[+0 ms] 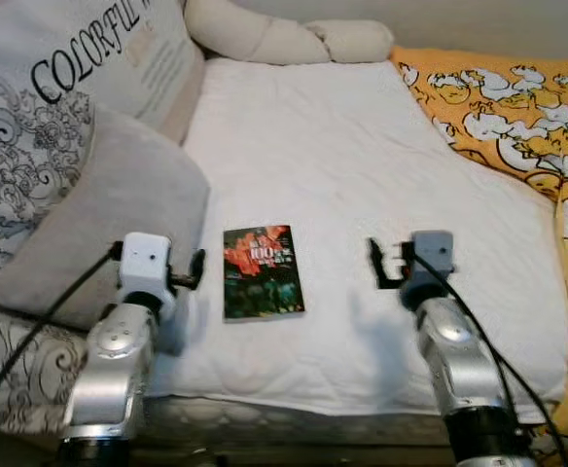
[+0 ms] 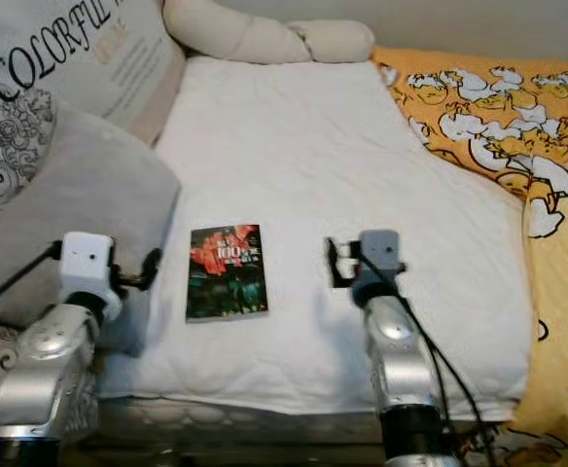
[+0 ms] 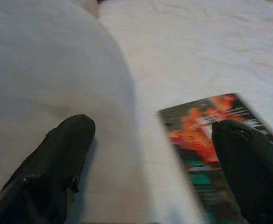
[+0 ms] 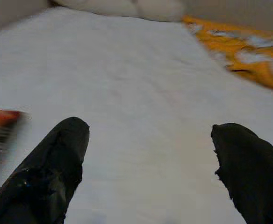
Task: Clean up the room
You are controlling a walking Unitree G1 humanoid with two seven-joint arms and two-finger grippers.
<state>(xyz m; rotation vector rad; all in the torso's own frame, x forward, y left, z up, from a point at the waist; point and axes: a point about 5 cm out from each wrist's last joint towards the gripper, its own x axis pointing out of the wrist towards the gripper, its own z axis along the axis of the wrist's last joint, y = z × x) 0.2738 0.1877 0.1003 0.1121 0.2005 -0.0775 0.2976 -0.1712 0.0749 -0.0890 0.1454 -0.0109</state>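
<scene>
Left gripper (image 1: 192, 269): hovers well above the bed, fingers spread wide, holding nothing; one finger (image 3: 57, 158) over the grey pillow, the other over the book's edge.
Right gripper (image 1: 379, 265): fingers wide apart, empty, above bare sheet.
Book (image 1: 261, 271): flat on the white sheet (image 1: 362, 175), between the two grippers, just beside the left one.
Grey pillow (image 1: 109, 209): just outside the left gripper.
Yellow patterned blanket (image 1: 517, 107): well beyond the right gripper, on its outer side.
</scene>
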